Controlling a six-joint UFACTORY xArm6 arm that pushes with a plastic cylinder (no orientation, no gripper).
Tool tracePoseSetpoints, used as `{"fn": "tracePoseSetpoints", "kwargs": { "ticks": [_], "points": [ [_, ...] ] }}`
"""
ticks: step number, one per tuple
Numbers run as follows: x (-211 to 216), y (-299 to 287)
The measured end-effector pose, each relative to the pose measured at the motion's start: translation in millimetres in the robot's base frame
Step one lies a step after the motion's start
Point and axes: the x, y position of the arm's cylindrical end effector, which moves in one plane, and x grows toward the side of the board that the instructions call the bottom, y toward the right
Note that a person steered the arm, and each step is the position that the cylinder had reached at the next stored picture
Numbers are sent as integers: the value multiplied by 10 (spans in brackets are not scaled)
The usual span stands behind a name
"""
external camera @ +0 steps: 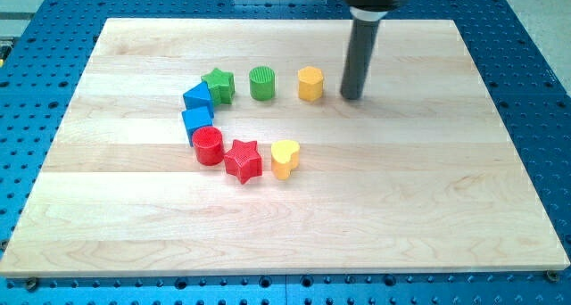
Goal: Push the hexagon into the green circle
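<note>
My tip (352,97) stood on the wooden board (428,189) just right of the yellow hexagon (310,84), apart from it; being a bare rod, it had no fingers to open or close. The green circle (261,83) sat just left of the hexagon, upper centre of the frame.

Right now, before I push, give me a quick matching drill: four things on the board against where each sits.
1. yellow hexagon
2. green circle
3. my tip
4. red star

A. the view's left of the hexagon
B. between the red circle and yellow heart
C. the view's right of the hexagon, apart from it
D. between the green circle and my tip

Pairs: 1-D, 2-A, 3-C, 4-B
</note>
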Motion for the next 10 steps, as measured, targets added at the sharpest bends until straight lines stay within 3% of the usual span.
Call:
{"fn": "tracePoseSetpoints", "kwargs": {
  "ticks": [5, 10],
  "points": [
    [-124, -469],
    [-165, -516]
  ]
}}
